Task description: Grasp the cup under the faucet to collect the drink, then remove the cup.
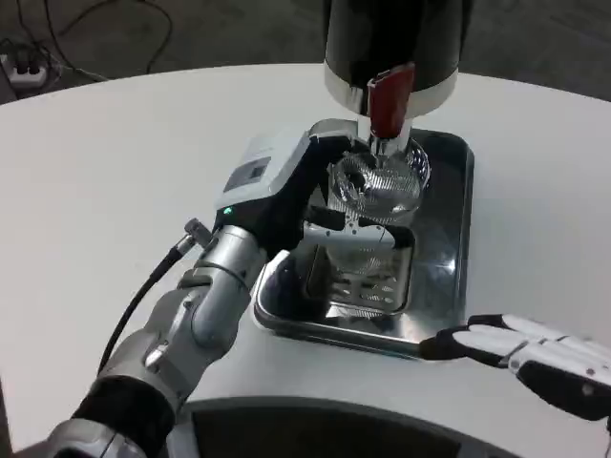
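While fingers wrap cup.

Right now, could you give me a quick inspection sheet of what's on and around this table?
Surface: white table, round-edged.
Job's things: clear cup under the red faucet lever of a black drink dispenser, over a metal tray.
Clutter: nothing seen.
Hands: left hand grips the cup; right hand hovers over the table by the tray's corner, holding nothing.
Cables: black cable along the left forearm.
Surroundings: dark floor, power strip with wires.
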